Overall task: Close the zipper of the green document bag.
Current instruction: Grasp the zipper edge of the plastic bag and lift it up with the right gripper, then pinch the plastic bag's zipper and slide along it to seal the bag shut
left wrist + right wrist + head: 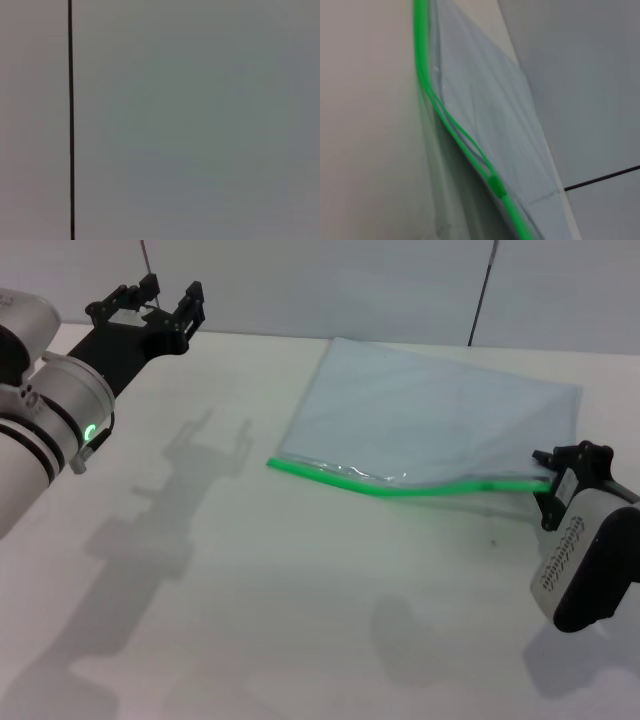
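A green document bag (440,415) is laid flat on the white worktop (300,590), toward the far right. Its zipper (400,487) runs along the near long edge, and in the right wrist view the two green tracks are seen parted midway. The right pincer (548,480) is closing on the zipper's right end. The left pincer (160,302) is held spread above the far left, well apart from the bag.

No text reads clearly anywhere. The right gripper (548,483), at the bag's (440,420) right end, bears a row of small marks along its casing, perhaps lettering, too small to make out.
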Available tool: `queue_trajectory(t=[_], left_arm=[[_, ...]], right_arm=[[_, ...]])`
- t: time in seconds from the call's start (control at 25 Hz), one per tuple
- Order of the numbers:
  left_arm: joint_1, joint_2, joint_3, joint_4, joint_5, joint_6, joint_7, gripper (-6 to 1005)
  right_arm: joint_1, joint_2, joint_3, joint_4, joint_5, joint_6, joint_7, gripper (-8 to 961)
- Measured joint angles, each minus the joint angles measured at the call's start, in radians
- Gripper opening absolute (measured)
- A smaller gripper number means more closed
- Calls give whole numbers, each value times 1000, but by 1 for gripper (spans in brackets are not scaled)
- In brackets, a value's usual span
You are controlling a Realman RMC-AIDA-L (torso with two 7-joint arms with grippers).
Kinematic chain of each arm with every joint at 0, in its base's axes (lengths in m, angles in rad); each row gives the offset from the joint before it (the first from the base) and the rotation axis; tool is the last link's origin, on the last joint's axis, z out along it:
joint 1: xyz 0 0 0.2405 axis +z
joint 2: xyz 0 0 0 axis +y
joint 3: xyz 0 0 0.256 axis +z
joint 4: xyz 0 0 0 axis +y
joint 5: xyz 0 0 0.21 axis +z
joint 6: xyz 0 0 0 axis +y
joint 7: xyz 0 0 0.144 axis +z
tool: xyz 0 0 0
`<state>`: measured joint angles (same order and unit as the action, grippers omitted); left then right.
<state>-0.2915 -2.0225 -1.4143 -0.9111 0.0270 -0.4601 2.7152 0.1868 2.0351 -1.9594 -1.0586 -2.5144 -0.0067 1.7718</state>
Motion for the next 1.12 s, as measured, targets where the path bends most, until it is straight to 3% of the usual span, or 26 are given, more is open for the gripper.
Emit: queue_trajectory(t=[0.16,0.24,0.52,0.56,0.6,0.88,1.0,1.12], left_arm=[[-1,6,15,-3,2,4,-1,555],[-3,17,47,-37,11,24,-18,555],[-34,92,218,-219,230,185,-220,555],[-61,118,281,-256,318,220,-296,554],[-61,118,281,-256,318,220,-296,554],[-164,211,468,-311,552,238,-529,554],[-188,230,515,-328,672,236,-595,554],[-193,233,524,-337,791,232,-649,553]], right_arm=[[-55,-1,6,-99,14,-30,0,122],[-107,-3,28,-222,36,-111,1,105],[-132,-5,75,-340,120,-265,1,70],[-132,-5,80,-346,123,-271,1,66],[-133,-4,83,-348,125,-273,1,63],[-135,-5,93,-363,130,-284,48,48],[-135,-5,101,-365,131,-286,53,48],[-135,-6,102,-366,131,-287,57,48]])
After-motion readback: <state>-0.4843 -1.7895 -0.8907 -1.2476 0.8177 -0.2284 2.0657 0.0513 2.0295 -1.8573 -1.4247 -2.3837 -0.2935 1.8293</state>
